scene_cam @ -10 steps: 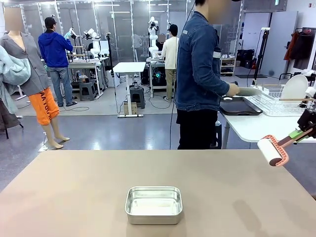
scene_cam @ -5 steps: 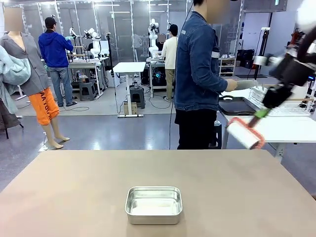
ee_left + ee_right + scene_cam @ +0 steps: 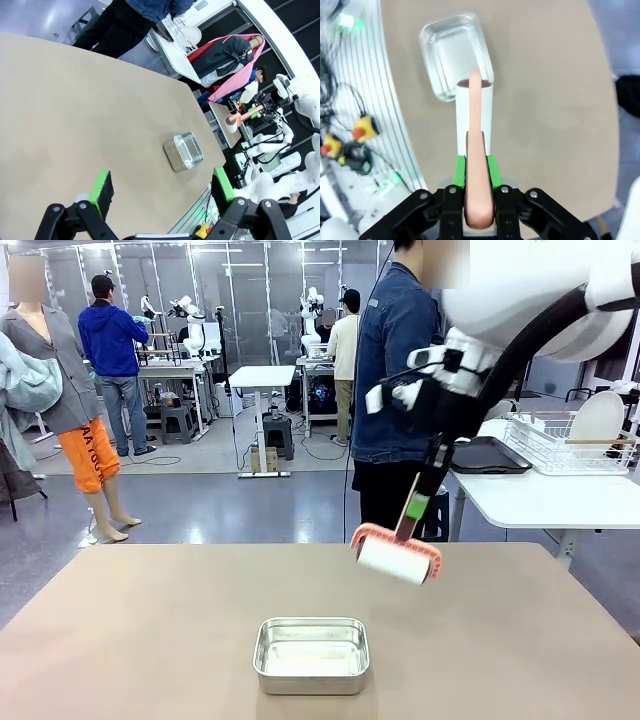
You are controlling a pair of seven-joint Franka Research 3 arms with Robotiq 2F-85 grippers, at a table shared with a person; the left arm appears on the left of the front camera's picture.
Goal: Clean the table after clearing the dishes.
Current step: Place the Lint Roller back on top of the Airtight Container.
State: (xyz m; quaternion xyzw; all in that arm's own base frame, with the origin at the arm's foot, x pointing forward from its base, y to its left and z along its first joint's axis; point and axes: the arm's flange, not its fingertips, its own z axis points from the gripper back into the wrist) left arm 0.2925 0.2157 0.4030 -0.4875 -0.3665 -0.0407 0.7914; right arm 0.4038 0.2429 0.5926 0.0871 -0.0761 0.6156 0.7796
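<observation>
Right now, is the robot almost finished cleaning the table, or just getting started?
Just getting started, I think. Done: no plates remain on the big beige-brown table; one white plate stands in the wire rack behind. In hand: the right claw is shut on a salmon-handled white lint roller, held above the tabletop, not rolling yet. Left: all the wiping, and the small steel rectangular pan sits in the way.

The table point(image 3: 130, 640) is showing a smooth, matt beige-brown top. The pan point(image 3: 311, 654) is gleaming like brushed steel. The roller point(image 3: 396, 558) is looking like white paper, perhaps sticky, on a salmon plastic handle point(image 3: 478, 165). The person's jacket point(image 3: 400, 370) is looking like denim.
</observation>
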